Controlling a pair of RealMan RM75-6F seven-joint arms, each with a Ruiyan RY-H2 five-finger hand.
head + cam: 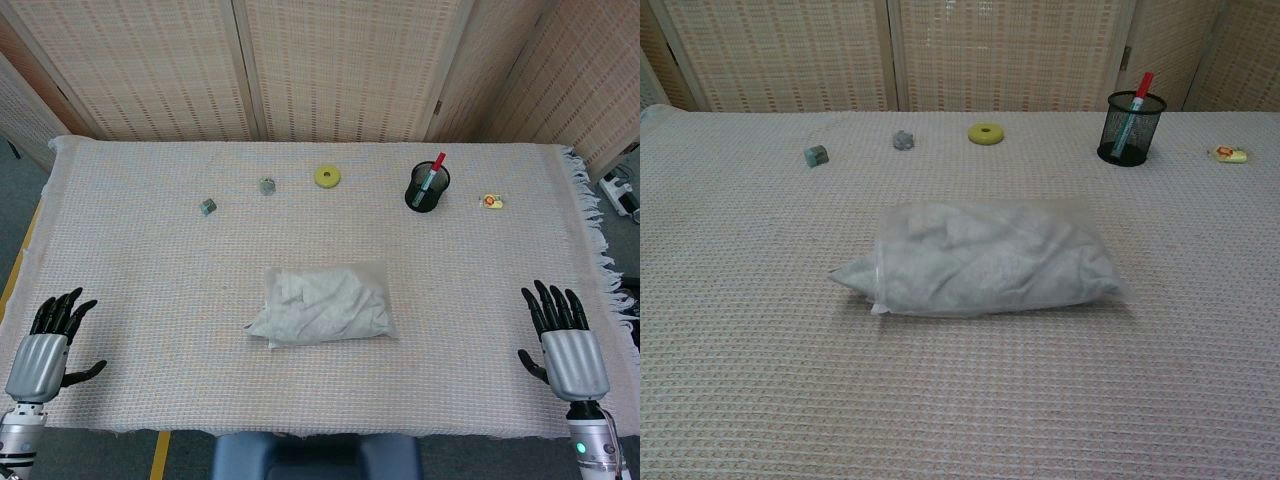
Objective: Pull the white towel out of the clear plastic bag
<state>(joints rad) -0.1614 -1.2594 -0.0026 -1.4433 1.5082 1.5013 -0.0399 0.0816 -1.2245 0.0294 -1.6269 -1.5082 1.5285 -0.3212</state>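
Observation:
A clear plastic bag (pixel 325 303) (pixel 990 260) lies in the middle of the table with the crumpled white towel (pixel 315 308) (pixel 980 265) inside it. A corner of the towel pokes out of the bag's left end. My left hand (pixel 45 350) hovers at the table's near left corner, fingers spread, holding nothing. At the near right edge my right hand (pixel 565 345) is likewise spread and empty. Both hands are far from the bag. The chest view shows neither hand.
Along the far side stand a small green block (pixel 208 207) (pixel 816 155), a grey lump (pixel 267 186) (pixel 903 140), a yellow ring (pixel 327 177) (pixel 985 133), a black mesh pen cup (pixel 427 187) (pixel 1133 128) and a small yellow toy (pixel 492 202) (pixel 1229 154). A woven cloth (pixel 150 280) covers the table.

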